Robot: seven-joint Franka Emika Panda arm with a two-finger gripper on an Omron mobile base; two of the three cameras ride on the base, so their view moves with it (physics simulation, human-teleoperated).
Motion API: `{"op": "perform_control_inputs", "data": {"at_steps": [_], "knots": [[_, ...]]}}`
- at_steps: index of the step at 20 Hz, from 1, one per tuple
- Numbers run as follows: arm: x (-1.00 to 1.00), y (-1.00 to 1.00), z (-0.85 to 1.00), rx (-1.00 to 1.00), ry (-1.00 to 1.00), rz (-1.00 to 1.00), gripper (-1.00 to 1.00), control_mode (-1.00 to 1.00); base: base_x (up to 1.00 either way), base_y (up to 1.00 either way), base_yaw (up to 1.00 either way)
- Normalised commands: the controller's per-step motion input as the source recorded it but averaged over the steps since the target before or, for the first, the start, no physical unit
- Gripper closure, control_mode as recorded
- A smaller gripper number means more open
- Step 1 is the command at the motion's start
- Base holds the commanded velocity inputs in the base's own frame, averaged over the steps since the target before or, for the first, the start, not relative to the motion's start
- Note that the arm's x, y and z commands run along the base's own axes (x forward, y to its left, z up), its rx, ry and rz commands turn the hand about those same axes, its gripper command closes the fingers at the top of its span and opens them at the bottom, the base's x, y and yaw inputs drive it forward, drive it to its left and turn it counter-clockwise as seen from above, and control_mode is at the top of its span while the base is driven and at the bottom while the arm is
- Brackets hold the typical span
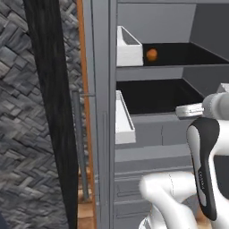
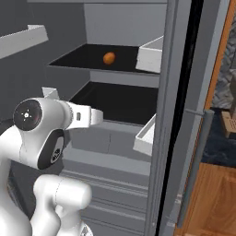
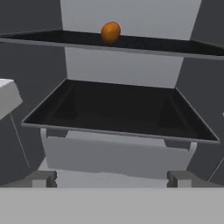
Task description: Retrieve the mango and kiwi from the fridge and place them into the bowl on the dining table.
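Fridge (image 3: 127,65) shelf edge near mango (image 3: 110,32)

mango (image 3: 110,32) on upper shelf (image 3: 175,45) inside fridge (image 1: 102,89).

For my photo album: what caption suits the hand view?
Open gripper faces the open fridge, an orange mango on the upper shelf.

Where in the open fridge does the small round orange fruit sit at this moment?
The small round orange fruit sits alone on the upper dark shelf of the grey fridge, near the front edge; in the left base view, a white door bin hangs beside it.
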Motion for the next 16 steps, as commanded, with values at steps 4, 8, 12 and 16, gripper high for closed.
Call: {"op": "perform_control_inputs", "data": {"at_steps": [4,8,12,16], "knots": [[0.0,0.0,0.0,0.0,0.0,0.0,-1.0,1.0,0.79,0.0,-0.17],[0.0,0.0,0.0,0.0,0.0,0.0,-1.0,1.0,0.89,0.0,-0.18],[0.0,0.0,0.0,0.0,0.0,0.0,-1.0,1.0,0.77,0.0,-0.14],[0.0,0.0,0.0,0.0,0.0,0.0,-1.0,1.0,0.53,0.0,-0.01]]}}
